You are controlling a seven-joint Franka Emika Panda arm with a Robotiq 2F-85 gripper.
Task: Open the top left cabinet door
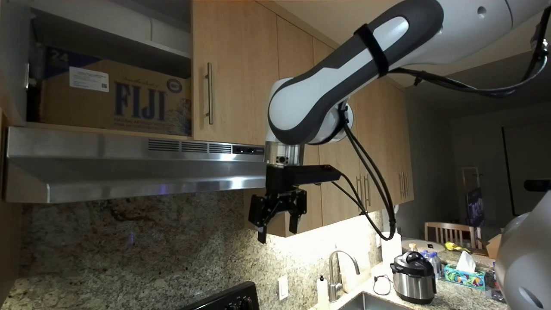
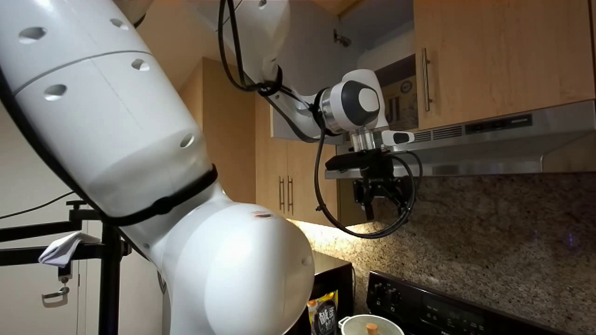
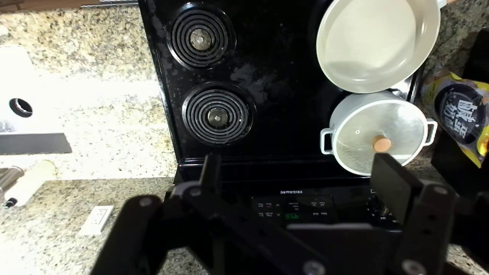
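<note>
The top left cabinet door stands wide open, its grey inner face (image 2: 314,56) showing behind my arm in an exterior view, with a hinge near its top. A grey panel at the far left edge of an exterior view (image 1: 12,56) appears to be the same door. Its tan front and bar handle are hidden. My gripper (image 1: 277,231) points down below the range hood's level, away from the door. It also shows in an exterior view (image 2: 386,211), partly behind a cable. In the wrist view, its fingers (image 3: 297,164) are wide apart with nothing between them.
A FIJI carton (image 1: 142,101) sits in the opened cabinet. The matching door (image 1: 241,77) beside it is shut. The steel range hood (image 1: 120,170) runs below. The stove (image 3: 275,107) carries a lidded pot (image 3: 366,126) and a pan (image 3: 372,38). Cables loop beside the gripper.
</note>
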